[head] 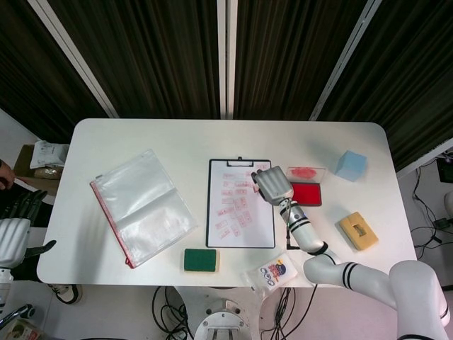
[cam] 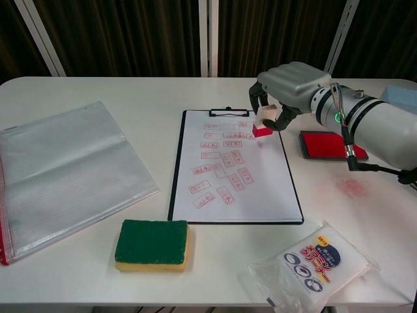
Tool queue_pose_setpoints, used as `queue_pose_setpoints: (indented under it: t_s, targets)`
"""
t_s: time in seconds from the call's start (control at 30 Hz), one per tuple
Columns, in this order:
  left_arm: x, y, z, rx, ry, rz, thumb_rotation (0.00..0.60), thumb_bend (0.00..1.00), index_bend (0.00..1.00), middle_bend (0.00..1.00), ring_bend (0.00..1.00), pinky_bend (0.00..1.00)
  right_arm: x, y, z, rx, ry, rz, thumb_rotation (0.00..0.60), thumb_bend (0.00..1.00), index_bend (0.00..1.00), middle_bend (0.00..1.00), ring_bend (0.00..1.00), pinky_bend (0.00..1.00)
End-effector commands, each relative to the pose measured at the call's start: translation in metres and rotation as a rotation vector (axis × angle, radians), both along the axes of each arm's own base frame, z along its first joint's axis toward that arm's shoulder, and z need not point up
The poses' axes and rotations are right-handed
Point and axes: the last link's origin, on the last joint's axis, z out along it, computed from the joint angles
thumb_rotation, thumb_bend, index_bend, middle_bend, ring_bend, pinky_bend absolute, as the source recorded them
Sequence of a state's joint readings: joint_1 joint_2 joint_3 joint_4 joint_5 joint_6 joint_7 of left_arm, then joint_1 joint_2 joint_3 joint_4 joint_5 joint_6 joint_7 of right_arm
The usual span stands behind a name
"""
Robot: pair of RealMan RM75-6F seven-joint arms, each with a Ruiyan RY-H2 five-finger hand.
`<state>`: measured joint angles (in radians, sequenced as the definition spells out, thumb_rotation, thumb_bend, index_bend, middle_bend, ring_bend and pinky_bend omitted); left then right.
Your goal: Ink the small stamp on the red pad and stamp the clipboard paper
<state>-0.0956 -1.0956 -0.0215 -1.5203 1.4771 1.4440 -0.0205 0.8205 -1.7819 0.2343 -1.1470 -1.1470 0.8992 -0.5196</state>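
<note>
My right hand [cam: 287, 88] [head: 272, 185] grips the small stamp [cam: 264, 124], a pale block with a red base, just above the upper right part of the clipboard paper [cam: 231, 171] [head: 239, 205]. That paper carries several red stamp marks. The red ink pad [cam: 332, 145] [head: 307, 193] lies open on the table to the right of the clipboard, its clear lid behind it. My left hand [head: 13, 241] hangs off the table's left edge with its fingers apart and nothing in it.
A clear zip folder [cam: 62, 169] lies at the left. A green sponge [cam: 152, 244] and a white packet [cam: 313, 264] sit near the front edge. A blue box [head: 351, 165] and a tan block [head: 358, 231] are at the right. A red ink smear [cam: 352, 188] marks the table.
</note>
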Motion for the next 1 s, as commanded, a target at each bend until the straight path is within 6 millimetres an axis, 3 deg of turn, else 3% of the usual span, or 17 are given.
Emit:
queue_pose_setpoints:
  t_s: [0.03,1.0]
  targets:
    - [-0.001,0.0,0.0,-0.001,-0.001,0.004,0.6,0.0,0.04,0.07,0.06,0.16,0.001,0.0,-0.005,0.01,0.006,-0.004,0.6,0.46,0.93,0.8,0.79,1.0]
    - [-0.008,-0.002,0.003,0.005,-0.006,0.018,0.6,0.0,0.04,0.07,0.06,0.16,-0.001,0.003,-0.028,0.041,0.036,-0.014,0.6,0.46,0.94,0.8,0.79,1.0]
